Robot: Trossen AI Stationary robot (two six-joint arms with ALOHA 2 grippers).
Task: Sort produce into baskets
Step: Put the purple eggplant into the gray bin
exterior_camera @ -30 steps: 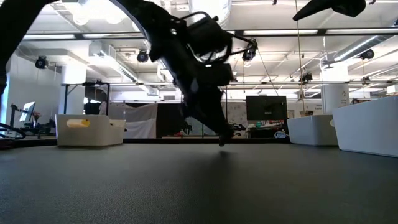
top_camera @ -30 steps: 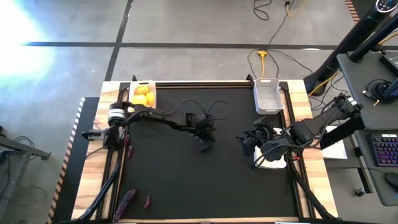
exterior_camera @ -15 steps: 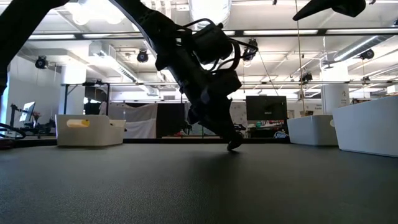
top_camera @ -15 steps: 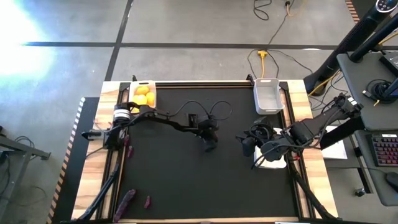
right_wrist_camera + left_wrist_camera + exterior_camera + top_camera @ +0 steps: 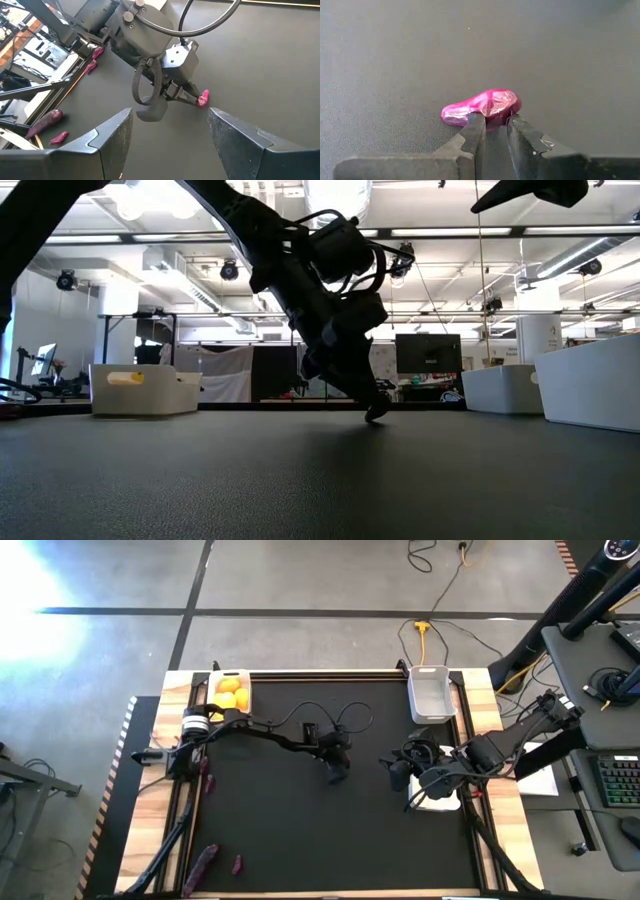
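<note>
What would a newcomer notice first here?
The left claw at mid-table, its fingers nearly shut on a small glossy magenta-purple eggplant-like piece lying on the black mat. Next, the white plastic bin of yellow lemon-like fruits at the far-left corner, and the right claw waiting open on the right.

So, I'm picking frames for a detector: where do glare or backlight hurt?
High view: a blown-out white patch on the floor at the upper left, off the table. Low view: bright ceiling lights leave the left gripper a dark silhouette. Left wrist view: even light, only sheen on the pink piece, with the near fingers soft. Right wrist view: evenly lit.
</note>
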